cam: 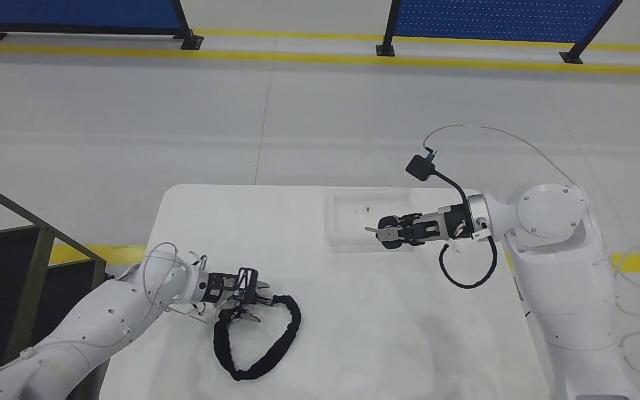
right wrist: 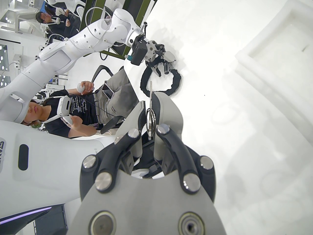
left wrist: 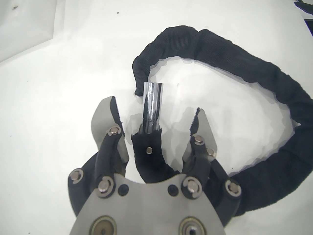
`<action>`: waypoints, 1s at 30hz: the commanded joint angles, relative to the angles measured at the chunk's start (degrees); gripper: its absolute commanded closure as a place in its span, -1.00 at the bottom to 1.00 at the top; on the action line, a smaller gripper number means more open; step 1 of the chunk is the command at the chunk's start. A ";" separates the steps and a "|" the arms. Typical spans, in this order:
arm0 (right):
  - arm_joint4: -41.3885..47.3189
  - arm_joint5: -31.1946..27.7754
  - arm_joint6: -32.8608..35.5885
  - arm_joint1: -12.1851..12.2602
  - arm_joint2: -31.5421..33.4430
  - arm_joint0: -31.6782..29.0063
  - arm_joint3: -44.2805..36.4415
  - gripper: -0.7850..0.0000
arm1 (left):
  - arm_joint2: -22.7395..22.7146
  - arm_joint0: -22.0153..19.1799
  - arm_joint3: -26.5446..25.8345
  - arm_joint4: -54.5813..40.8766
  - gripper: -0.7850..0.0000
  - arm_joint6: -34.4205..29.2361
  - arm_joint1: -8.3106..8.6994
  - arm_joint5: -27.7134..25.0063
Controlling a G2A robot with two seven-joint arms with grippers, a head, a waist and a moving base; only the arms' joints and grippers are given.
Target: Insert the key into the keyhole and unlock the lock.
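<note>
Your left gripper (left wrist: 156, 114) stands with fingers wide. The chrome end of the lock (left wrist: 152, 103) sits between them, touching neither, and its black sleeve (left wrist: 244, 67) loops beyond the fingertips. Your right gripper (right wrist: 150, 110) pinches the key (right wrist: 149, 123), well apart from the lock, above the white table (cam: 420, 320) near a foam tray (cam: 345, 228).

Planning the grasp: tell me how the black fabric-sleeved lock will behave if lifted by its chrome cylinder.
The black fabric-sleeved lock would probably droop, since it lies in a loose curve. Its chrome cylinder looks smooth and round, so it is likely slippery and apt to roll.
</note>
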 commanded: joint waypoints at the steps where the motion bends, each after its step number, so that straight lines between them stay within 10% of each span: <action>1: 0.00 0.00 0.00 0.00 0.00 0.00 0.00 1.00 | -0.23 0.06 0.62 0.08 0.20 -0.35 -0.26 0.03; 6: 0.00 0.00 0.00 0.00 0.00 0.00 0.00 1.00 | -0.92 0.40 1.78 -0.21 0.40 -1.42 -1.05 0.17; 8: 0.00 0.00 0.00 0.00 0.00 0.00 0.00 1.00 | -1.14 0.46 2.05 -0.17 0.98 -1.34 -1.33 0.13; 20: 0.00 0.00 0.00 0.00 0.00 0.00 0.00 1.00 | -3.58 0.91 2.93 -2.23 1.00 2.58 -1.92 -1.19; 30: 0.01 -0.01 -0.36 -0.01 -0.10 -0.17 -0.16 1.00 | -8.17 3.14 -2.19 -5.40 1.00 11.63 1.18 -2.92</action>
